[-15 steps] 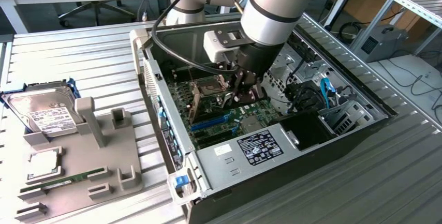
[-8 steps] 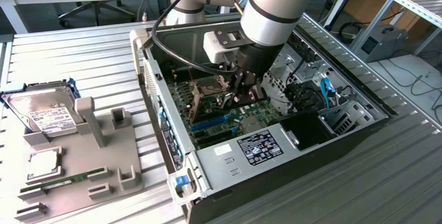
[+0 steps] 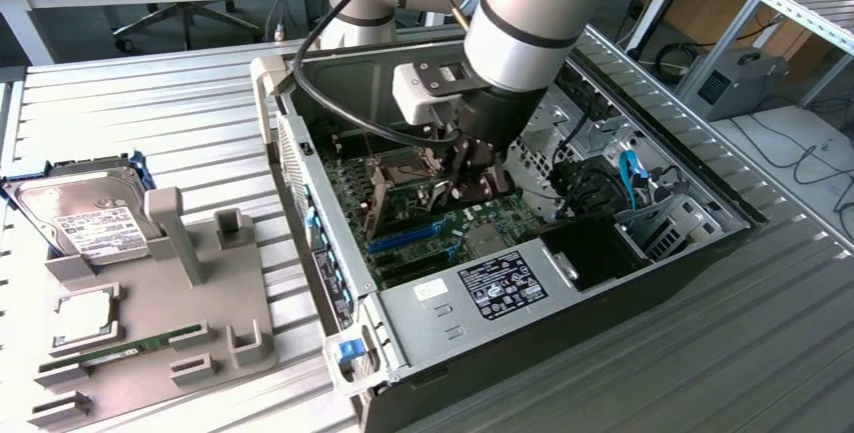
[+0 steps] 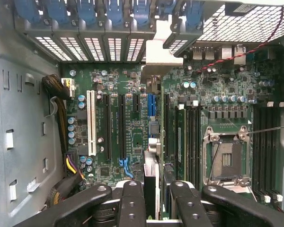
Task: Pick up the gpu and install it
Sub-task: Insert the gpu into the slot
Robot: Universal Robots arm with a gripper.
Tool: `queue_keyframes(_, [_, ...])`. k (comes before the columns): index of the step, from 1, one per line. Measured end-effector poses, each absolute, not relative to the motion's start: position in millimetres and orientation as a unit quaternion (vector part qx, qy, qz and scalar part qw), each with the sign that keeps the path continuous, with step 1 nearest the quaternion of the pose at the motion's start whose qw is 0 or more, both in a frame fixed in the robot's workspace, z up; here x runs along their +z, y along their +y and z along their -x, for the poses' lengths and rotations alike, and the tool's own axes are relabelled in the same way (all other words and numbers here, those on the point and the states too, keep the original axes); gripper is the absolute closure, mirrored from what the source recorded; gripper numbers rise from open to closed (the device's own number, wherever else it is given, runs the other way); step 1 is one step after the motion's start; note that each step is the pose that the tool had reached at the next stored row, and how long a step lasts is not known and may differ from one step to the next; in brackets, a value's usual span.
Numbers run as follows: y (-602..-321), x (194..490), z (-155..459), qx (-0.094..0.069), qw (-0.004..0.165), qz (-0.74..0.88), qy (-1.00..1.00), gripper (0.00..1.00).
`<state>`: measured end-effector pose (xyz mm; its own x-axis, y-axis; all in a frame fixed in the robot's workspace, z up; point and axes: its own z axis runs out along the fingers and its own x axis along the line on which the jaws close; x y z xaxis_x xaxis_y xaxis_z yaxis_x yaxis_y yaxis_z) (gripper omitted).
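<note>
Inside the open computer case (image 3: 694, 238), my gripper (image 3: 470, 181) hangs just above the motherboard (image 3: 441, 218). In the wrist view the gripper (image 4: 157, 196) is shut on the gpu (image 4: 152, 165), seen edge-on between the two black fingers (image 4: 132, 201). The card stands upright and runs along the expansion slots beside a blue slot (image 4: 150, 104). Its silver end bracket (image 4: 157, 56) reaches the row of rear slot openings under the blue clips (image 4: 109, 12). I cannot tell whether its lower edge sits in a slot.
An empty CPU socket (image 4: 226, 158) and RAM slots lie beside the card. Cables and a drive cage (image 3: 667, 223) crowd the far end of the case. At the exterior view's left, a grey fixture tray (image 3: 200, 303) holds a hard drive (image 3: 80, 218), a CPU (image 3: 83, 318) and a RAM stick (image 3: 127, 348).
</note>
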<state>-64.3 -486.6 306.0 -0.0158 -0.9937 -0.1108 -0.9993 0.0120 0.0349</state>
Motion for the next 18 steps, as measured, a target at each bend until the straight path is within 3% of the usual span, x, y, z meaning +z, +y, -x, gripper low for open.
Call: queue_keyframes(18, [-486.7, 300.8, 65.8, 0.051, 0.027, 0.701, 0.711, 0.74])
